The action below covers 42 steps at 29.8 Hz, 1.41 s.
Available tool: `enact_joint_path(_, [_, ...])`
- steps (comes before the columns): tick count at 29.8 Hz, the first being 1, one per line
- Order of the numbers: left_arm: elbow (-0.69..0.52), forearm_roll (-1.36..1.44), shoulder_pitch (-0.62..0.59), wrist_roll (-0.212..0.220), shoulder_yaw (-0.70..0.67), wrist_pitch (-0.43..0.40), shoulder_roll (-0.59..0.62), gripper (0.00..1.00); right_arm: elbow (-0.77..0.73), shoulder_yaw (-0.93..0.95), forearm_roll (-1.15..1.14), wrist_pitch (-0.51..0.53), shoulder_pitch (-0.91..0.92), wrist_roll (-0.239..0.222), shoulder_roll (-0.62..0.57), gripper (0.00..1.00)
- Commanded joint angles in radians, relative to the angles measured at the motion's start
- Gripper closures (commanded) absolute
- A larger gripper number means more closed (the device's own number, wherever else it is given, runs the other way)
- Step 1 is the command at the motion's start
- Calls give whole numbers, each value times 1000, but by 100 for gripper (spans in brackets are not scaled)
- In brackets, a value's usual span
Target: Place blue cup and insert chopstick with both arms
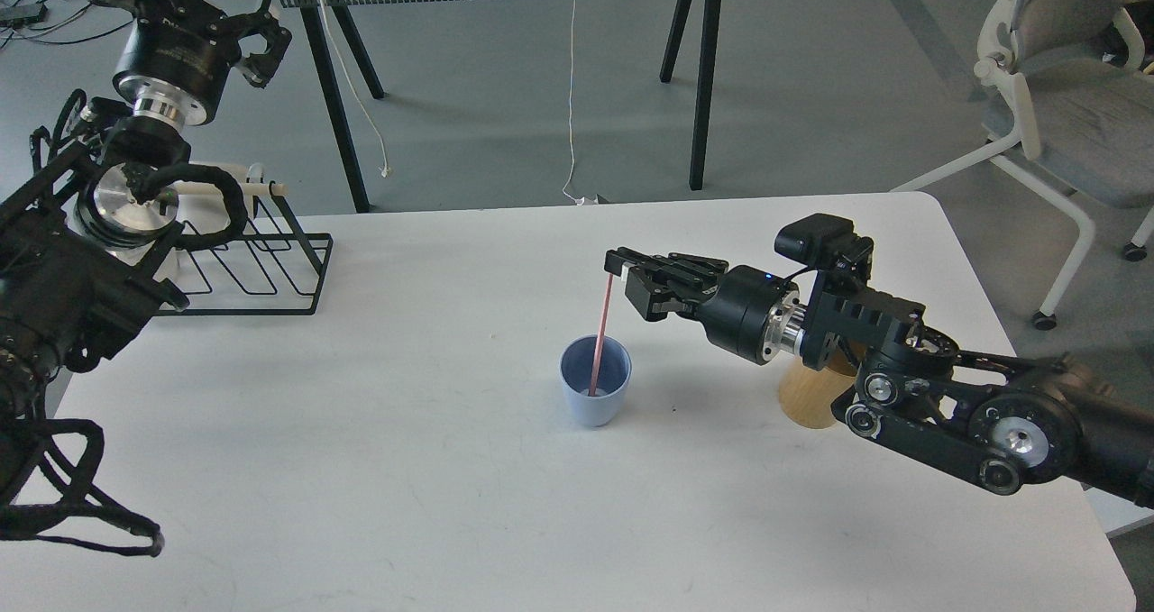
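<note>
The pale blue cup [595, 393] stands upright near the middle of the white table [406, 504]. A thin pink chopstick [602, 328] stands almost upright with its lower end inside the cup. My right gripper [618, 269] is shut on the chopstick's top end, just above and right of the cup. My left gripper [248, 40] is raised high at the far left, off the table's back edge, open and empty.
A tan bamboo-coloured cylinder [811, 400] stands right of the cup, partly hidden by my right arm. A black wire rack [257, 265] sits at the table's back left. A second table and an office chair [1064, 80] stand behind.
</note>
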Motion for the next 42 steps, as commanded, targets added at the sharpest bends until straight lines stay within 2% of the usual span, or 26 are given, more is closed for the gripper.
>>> enact_joint_path(1, [0,-1,0,0,0,0,0,0,7,9,5,0,1,0,-10,71])
enact_joint_path(6, [0,-1,0,0,0,0,2,0,19,119,15,-9,3,9,-45,37])
enact_joint_path(7, [0,-1,0,0,0,0,2,0,17,159,17,-9,3,9,-51,28])
enact_joint_path(9, [0,-1,0,0,0,0,2,0,13,239,21,-8,3,11,-53,3])
enact_joint_path(15, [0,-1,-1,-2,-3,0,-8,0,-25,405,260,1,16,11,-51,2])
enact_joint_path(21, [6,-2,-3,-2,-3,0,-12,0,-165,506,520,0,35,11,-40,1])
enact_joint_path(25, [6,-2,-4,-3,-3,0,-14,0,-251,572,765,11,33,49,-37,1])
enact_joint_path(27, [6,-2,-4,-3,-1,0,-14,0,-292,578,886,46,38,75,-31,1])
enact_joint_path(30, [6,-4,-6,-9,-6,0,-15,1,-334,597,1036,110,38,89,-30,1])
enact_joint_path(37, [6,-13,-18,-14,-14,0,-57,1,-467,695,1336,250,36,72,13,1])
enact_joint_path(42, [3,-17,-8,-12,-34,0,-57,0,-567,710,1405,359,46,60,36,1])
